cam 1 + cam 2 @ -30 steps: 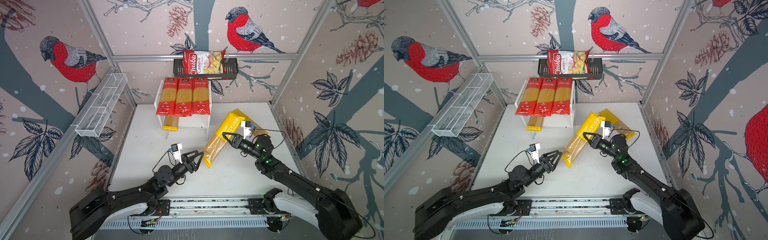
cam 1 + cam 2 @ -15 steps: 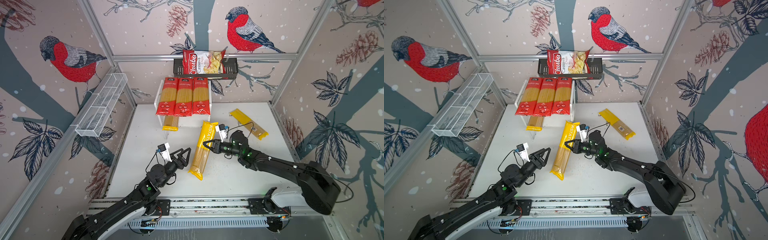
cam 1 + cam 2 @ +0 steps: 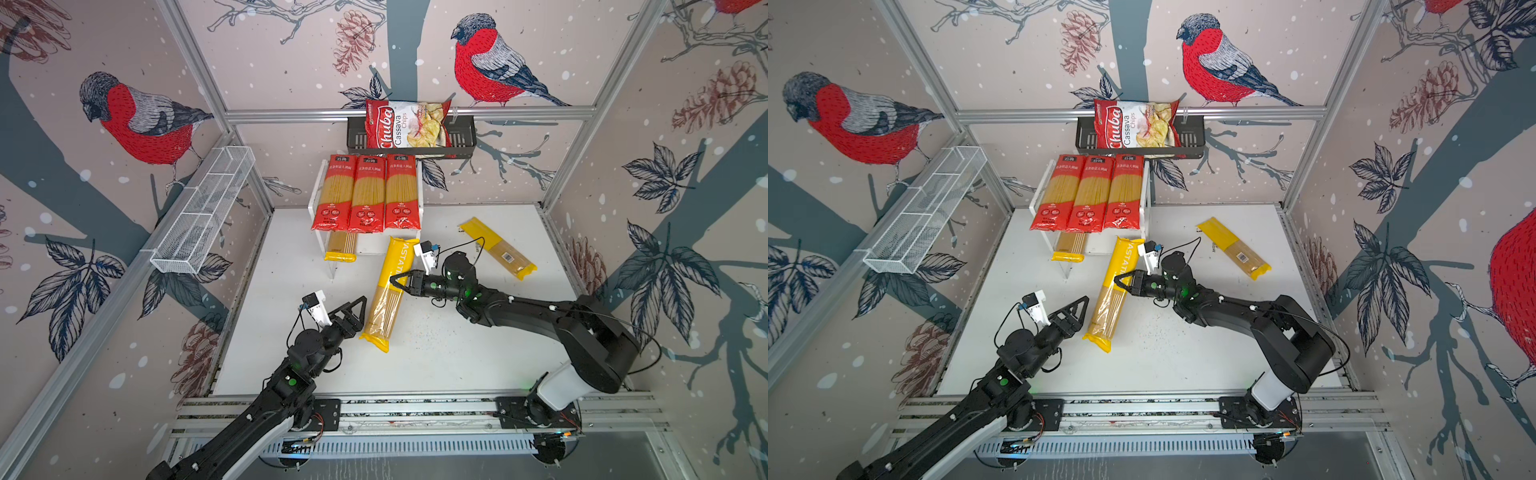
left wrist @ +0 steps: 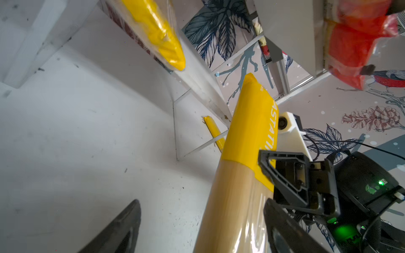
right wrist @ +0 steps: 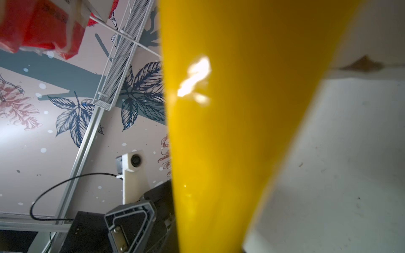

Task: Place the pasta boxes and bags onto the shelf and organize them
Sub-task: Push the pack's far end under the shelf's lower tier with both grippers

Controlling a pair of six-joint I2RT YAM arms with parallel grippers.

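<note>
— How far along is it?
— Past halfway, I'd say. Three red packets lie side by side on top of the shelf, and the stowed yellow packet pokes out of its lower tier.
— What's left?
— Two. The right gripper is clamped mid-length on the held yellow packet, centre of the table. The loose yellow packet lies far right.
— And the left gripper?
— Jaws spread, empty, just left of the held one's near end.
— Room?
— The lower tier looks free on its right, but the shelf leg and overhanging red ends crowd the entry.
</note>
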